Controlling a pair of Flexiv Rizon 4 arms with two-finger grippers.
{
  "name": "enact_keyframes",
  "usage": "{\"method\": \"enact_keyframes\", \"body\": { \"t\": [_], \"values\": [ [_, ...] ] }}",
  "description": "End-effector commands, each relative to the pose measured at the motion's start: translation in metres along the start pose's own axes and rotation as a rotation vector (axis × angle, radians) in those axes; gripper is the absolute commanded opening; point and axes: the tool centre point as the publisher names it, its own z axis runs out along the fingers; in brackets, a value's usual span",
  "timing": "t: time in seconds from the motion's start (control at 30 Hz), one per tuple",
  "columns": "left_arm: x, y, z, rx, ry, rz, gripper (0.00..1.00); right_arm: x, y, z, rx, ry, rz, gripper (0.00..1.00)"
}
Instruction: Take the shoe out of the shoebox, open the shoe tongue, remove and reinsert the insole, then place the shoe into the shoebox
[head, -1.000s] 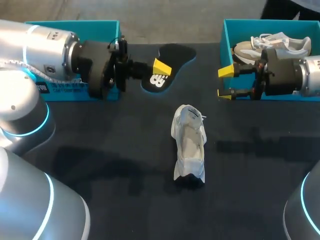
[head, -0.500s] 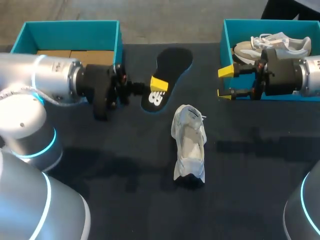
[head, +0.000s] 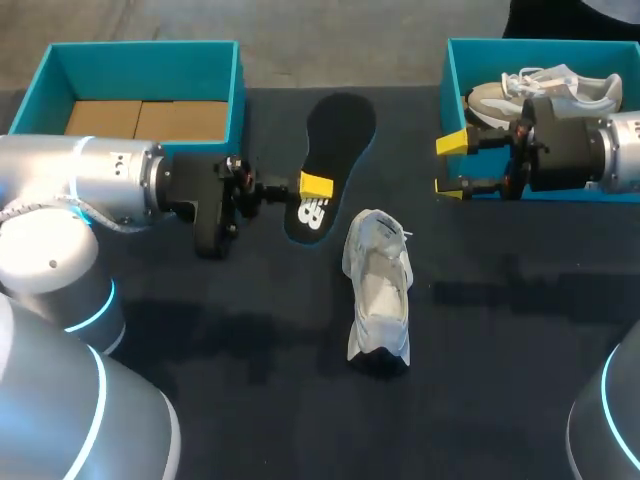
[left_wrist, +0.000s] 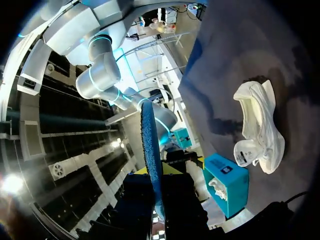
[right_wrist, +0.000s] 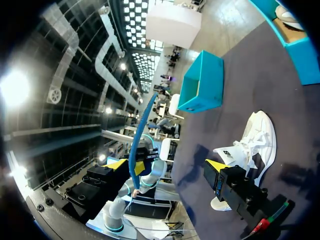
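Observation:
A white shoe (head: 379, 285) lies on the dark table, opening upward. Just left of its toe end, my left gripper (head: 316, 186) is shut on the heel end of a black insole (head: 338, 140) and holds it above the table. In the left wrist view the insole (left_wrist: 149, 150) shows edge-on between the fingers, with the shoe (left_wrist: 260, 125) off to one side. My right gripper (head: 450, 166) stands open and empty in front of the right shoebox (head: 455, 75). The right wrist view has the shoe (right_wrist: 250, 145) ahead of that gripper (right_wrist: 167, 165) and the insole (right_wrist: 142, 130) farther off.
A second shoe (head: 545, 88) lies in the right shoebox. The left shoebox (head: 140, 55) at the back left shows a brown cardboard bottom. My left arm (head: 100, 190) reaches in high over the table's left side.
My left arm has swung down from in front of the left shoebox, carrying the insole nearer to the white shoe. The right arm has kept still.

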Motion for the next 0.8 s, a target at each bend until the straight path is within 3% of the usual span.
{"method": "enact_keyframes", "body": {
  "t": [0.03,0.27,0.8],
  "values": [
    [0.0004,-0.0132,-0.0119,-0.038,0.016,0.001,0.00,-0.0006,-0.0001,0.0015,-0.001,-0.001,0.000,1.00],
    [0.0052,-0.0168,-0.0196,-0.086,0.036,0.018,0.00,-0.0006,-0.0001,0.0015,-0.001,-0.001,0.000,1.00],
    [0.0061,-0.0168,-0.0203,-0.087,0.035,0.015,0.00,-0.0006,-0.0001,0.0015,-0.001,-0.001,0.000,1.00]
  ]
}}
